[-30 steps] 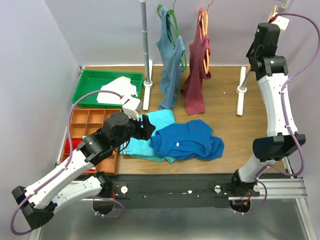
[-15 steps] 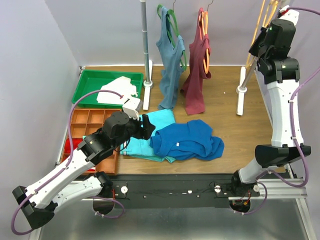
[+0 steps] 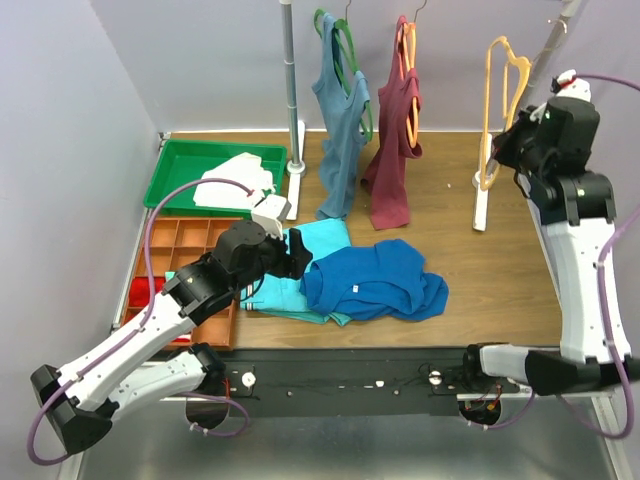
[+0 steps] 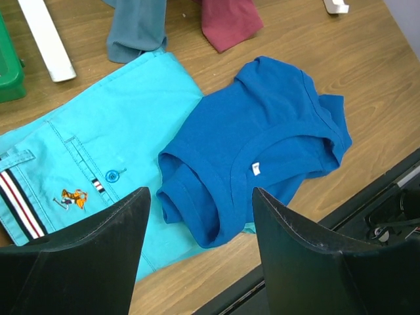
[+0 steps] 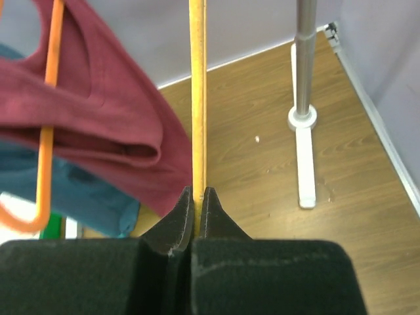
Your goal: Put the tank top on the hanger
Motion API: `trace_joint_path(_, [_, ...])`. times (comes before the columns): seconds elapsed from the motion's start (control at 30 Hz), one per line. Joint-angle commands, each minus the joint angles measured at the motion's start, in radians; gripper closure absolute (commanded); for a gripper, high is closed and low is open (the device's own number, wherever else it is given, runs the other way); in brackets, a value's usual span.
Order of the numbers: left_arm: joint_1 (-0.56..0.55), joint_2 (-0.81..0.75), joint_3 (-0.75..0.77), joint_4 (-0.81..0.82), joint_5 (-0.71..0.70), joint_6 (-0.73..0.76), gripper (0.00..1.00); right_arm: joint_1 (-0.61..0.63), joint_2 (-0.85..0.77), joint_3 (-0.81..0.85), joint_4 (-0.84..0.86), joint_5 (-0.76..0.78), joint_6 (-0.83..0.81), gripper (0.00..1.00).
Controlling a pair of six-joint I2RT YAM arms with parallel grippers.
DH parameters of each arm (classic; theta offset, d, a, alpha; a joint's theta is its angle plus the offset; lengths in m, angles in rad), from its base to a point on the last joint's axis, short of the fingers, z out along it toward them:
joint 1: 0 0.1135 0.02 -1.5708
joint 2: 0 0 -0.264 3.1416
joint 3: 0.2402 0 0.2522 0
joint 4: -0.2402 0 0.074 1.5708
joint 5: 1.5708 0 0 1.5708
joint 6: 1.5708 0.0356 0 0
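From above, the royal blue tank top (image 3: pixel 372 280) lies crumpled on the table (image 3: pixel 490 290), and the light-orange hanger (image 3: pixel 487 115) is up in the air at the right. In the left wrist view, the left jaws stand open over the tank top, which partly covers turquoise shorts (image 4: pixel 98 151). In the right wrist view, the right jaws are closed on the hanger's thin bar.

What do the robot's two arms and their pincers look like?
The left arm and the right arm both have white shell links and black joint housings. A thin purple cable loops outside each. The left pincer and the right pincer have matte black, wedge-shaped fingers.
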Motion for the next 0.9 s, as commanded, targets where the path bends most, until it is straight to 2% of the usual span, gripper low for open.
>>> trace_joint_path(0.0, [0.004, 0.023, -0.012, 0.003, 0.03, -0.006, 0.28, -0.004, -0.143, -0.104, -0.034, -0.142, 0.018, 0.99])
trace_joint_path(0.27, [0.004, 0.098, -0.015, 0.007, 0.068, -0.023, 0.28, -0.004, -0.363, -0.43, -0.094, -0.385, 0.055, 0.99])
trace_joint_path(0.6, [0.001, 0.231, -0.03, 0.013, 0.099, -0.078, 0.3, -0.004, -0.559, -0.653, -0.16, -0.664, 0.074, 0.99])
trace_joint_path(0.77, [-0.046, 0.306, -0.034, 0.006, 0.039, -0.144, 0.33, 0.025, -0.595, -0.748, -0.134, -0.73, 0.1, 0.99])
trace_joint_path(0.87, [-0.133, 0.351, -0.021, -0.005, -0.048, -0.199, 0.33, 0.068, -0.566, -0.742, -0.142, -0.689, 0.078, 0.99])
